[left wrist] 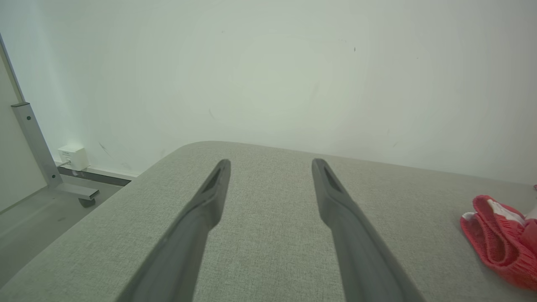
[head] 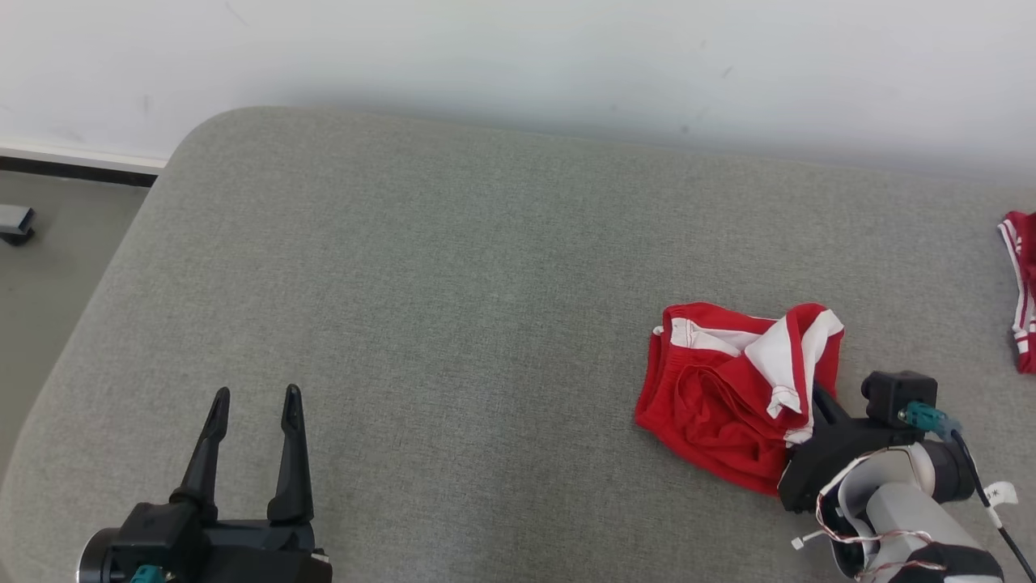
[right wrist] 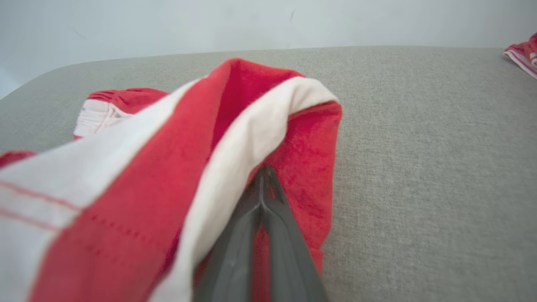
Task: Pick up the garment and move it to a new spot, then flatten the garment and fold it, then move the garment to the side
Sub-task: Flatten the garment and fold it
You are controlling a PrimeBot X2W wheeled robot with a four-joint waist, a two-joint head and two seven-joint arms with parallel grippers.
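The garment [head: 720, 397], red shorts with white trim, lies crumpled on the right part of the grey padded surface [head: 445, 283]. My right gripper [head: 813, 394] reaches into its right edge from the lower right. In the right wrist view its fingers [right wrist: 247, 235] are pressed together at the tips, and the red and white cloth [right wrist: 138, 167] is bunched over and around my right gripper [right wrist: 263, 173]. At the lower left my left gripper [head: 255, 397] rests open over bare surface, far from the garment. The left wrist view shows that gripper [left wrist: 270, 165] with nothing between its fingers and the garment [left wrist: 499, 239] at the right edge.
Another red garment with white stripes [head: 1021, 283] lies at the far right edge of the surface, also seen in the right wrist view [right wrist: 522, 52]. A white wall runs behind. The surface's rounded left edge drops to the floor [head: 48, 267].
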